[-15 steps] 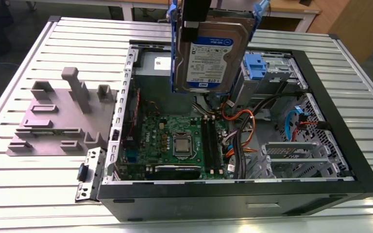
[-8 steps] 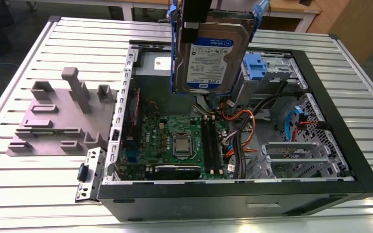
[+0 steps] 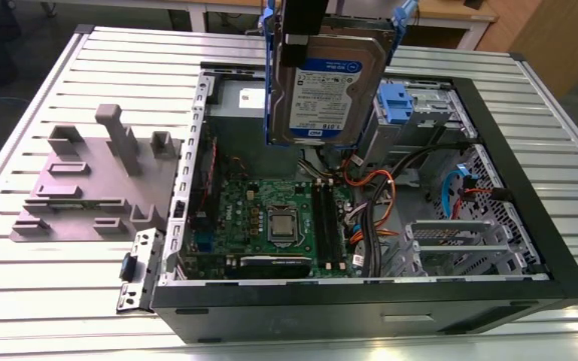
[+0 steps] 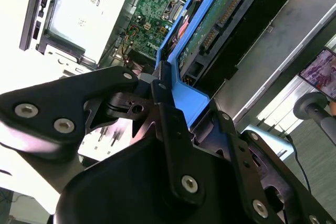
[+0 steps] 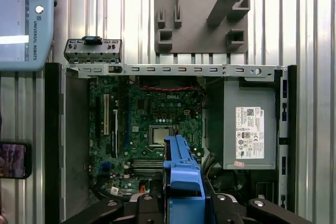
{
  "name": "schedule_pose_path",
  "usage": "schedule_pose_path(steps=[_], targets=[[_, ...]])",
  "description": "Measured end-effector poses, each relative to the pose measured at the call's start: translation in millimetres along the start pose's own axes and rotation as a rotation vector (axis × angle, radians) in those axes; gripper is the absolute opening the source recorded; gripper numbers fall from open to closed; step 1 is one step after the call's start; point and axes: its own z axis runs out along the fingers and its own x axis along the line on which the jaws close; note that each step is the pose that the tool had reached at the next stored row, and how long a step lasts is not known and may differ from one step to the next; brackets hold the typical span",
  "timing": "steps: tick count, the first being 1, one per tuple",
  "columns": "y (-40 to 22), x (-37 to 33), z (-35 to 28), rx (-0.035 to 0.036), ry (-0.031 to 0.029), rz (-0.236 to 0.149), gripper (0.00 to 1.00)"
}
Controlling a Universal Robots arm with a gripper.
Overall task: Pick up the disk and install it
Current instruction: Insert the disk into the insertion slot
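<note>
The disk (image 3: 324, 90) is held upright, clear of the bench (image 3: 58, 271), above the open computer case (image 3: 369, 301) and its motherboard (image 3: 269, 218). In the second wrist view the hand (image 4: 167, 95) is seen clamped on the disk's blue carrier (image 4: 189, 98), apparently at one end tab.

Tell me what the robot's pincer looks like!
The pincer is black all over, with a dull, smooth finish. It is built from chunky flat bars with rounded ends, joined at round hinge pins a bit like a folding toy. Shiny silver screws dot the bars.
</note>
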Motion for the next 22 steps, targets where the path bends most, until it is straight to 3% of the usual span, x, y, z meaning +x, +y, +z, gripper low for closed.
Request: schedule_pose_path(steps=[10,22], targets=[[-0.1,9.9,0.1,0.0001,0.0002,0.0,0.36],[-3.8,10.1,0.2,0.0,0.0013,0.0,0.36]])
